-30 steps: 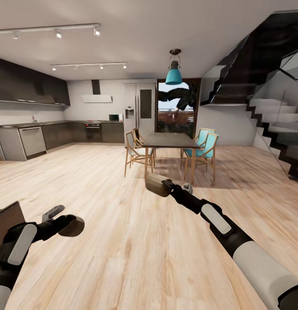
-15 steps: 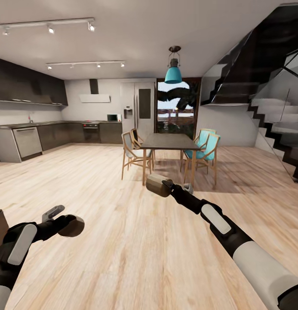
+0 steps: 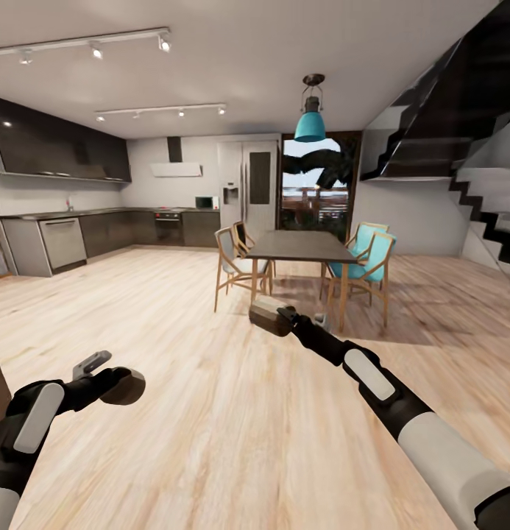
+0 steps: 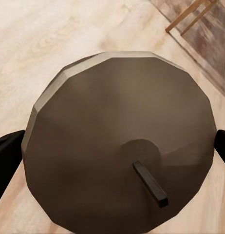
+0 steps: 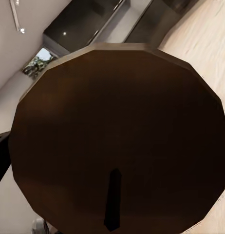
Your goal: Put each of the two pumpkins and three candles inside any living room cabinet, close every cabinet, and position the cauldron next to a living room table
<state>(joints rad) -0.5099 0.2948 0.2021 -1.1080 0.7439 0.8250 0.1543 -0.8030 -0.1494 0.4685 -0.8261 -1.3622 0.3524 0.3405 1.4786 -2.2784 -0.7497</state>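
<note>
— What is seen from the head?
— A tan candle (image 3: pixel 123 388) is pinched in the left end effector (image 3: pixel 116 384), another candle (image 3: pixel 268 316) in the right end effector (image 3: pixel 278 318), above wooden floor (image 3: pixel 210 412).
— And at the wrists?
— Faceted round tops are shown, each with a dark wick (image 4: pixel 150 183) pointing camera-ward.

Head view high over both arms toward dining table (image 3: pixel 302 246); wrist views seemingly pressed against candles (image 4: pixel 117 141).
</note>
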